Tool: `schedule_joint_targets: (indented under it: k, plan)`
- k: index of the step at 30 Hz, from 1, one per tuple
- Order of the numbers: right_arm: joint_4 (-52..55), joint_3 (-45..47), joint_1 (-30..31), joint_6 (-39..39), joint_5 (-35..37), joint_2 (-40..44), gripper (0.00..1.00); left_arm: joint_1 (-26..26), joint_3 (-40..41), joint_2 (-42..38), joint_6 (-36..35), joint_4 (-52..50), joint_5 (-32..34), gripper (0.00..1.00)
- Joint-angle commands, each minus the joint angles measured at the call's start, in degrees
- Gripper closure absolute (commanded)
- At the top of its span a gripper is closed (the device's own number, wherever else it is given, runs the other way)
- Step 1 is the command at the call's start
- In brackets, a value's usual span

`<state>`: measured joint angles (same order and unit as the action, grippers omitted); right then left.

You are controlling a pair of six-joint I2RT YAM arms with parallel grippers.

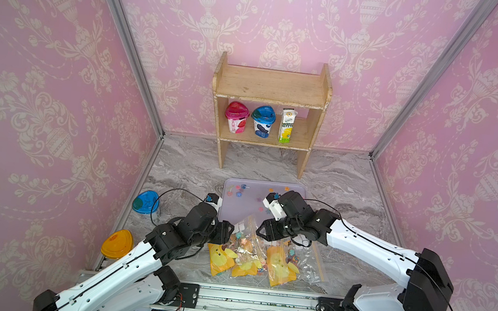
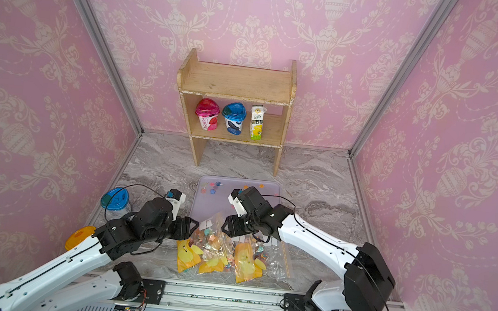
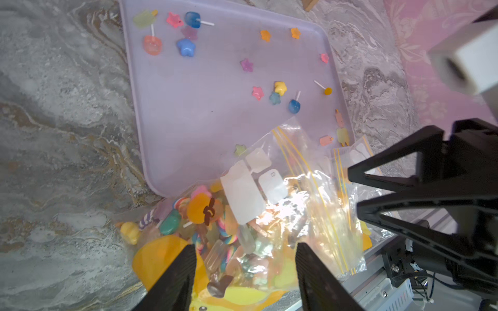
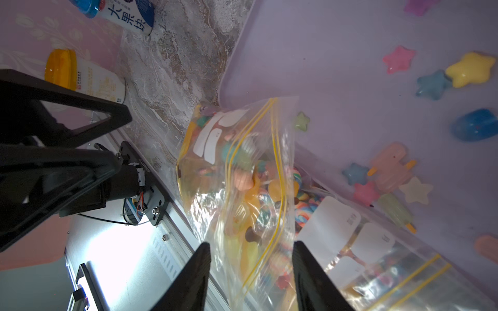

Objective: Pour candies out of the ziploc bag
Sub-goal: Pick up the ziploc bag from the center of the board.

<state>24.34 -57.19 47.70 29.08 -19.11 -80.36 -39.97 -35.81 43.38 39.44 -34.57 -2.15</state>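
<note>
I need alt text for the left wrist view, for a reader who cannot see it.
A clear bag packed with colourful candies lies with one end on a lilac tray, framed by the open left pincer. Loose candies dot the tray; the open right pincer is beside the bag.

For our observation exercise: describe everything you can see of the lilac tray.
The lilac tray is a shallow rectangle with rounded corners and a low raised rim, smooth and plastic-looking. It lies flat on the marble-patterned table, before the wooden shelf. Scattered candies rest on it; the mouth of the ziploc bag overlaps its near edge.
</note>
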Motion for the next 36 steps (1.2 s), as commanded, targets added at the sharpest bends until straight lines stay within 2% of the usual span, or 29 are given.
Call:
schedule_joint_targets:
  k: [1, 8, 16, 18, 24, 31, 36]
  plan:
    - [-0.99, -1.49, -0.08, -1.21, -6.02, -0.69, 0.47, 0.76, 3.06, -2.56, 5.05, -0.71, 0.39, 0.33]
    - [-2.51, -2.31, 0.2, -0.3, -8.85, -4.97, 0.48, 0.94, 9.12, -10.29, 10.8, -1.37, 0.78, 0.29]
    - [-3.63, -4.26, 1.79, 0.31, -9.97, -9.08, 0.51, 0.89, 12.38, -10.25, 13.68, -0.79, -1.54, 0.29]
    - [-4.11, -4.41, 1.91, 0.66, -10.07, -9.54, 0.55, 0.94, 12.75, -10.08, 14.11, -1.41, -1.45, 0.29]
    - [-5.0, -4.76, 2.04, 1.42, -10.35, -10.84, 0.78, 0.94, 14.65, -11.2, 16.61, -2.69, -1.53, 0.29]
    - [-5.3, -4.8, 2.23, 1.86, -9.89, -11.01, 1.0, 0.88, 18.18, -15.4, 20.55, -3.58, -1.89, 0.3]
    - [-5.29, -4.94, 2.26, 1.83, -8.94, -10.09, 1.0, 0.9, 20.65, -17.53, 22.69, -2.18, -2.51, 0.32]
